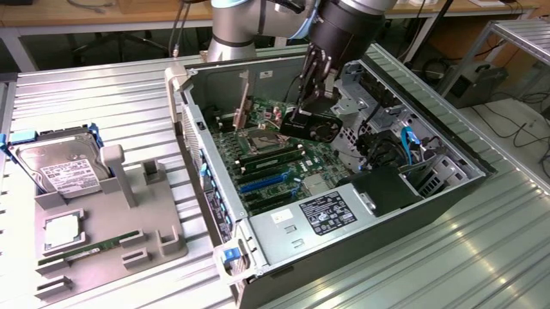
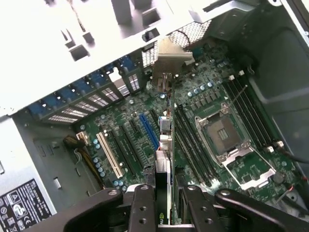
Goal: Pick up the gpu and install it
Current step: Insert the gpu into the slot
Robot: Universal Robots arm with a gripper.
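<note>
Tool point(image 2: 166, 208) around gpu point(image 2: 163, 166), over motherboard point(image 2: 207, 82)

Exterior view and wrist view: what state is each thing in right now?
gpu: held on edge over the motherboard, apparently not seated.
gripper: shut on the gpu.
computer case: on its side, side panel off.
CPU socket: bare, no cooler.
blue slot: empty.
hard drive: propped in the grey holder, outside the case.
memory stick: lying in the grey holder.
</note>
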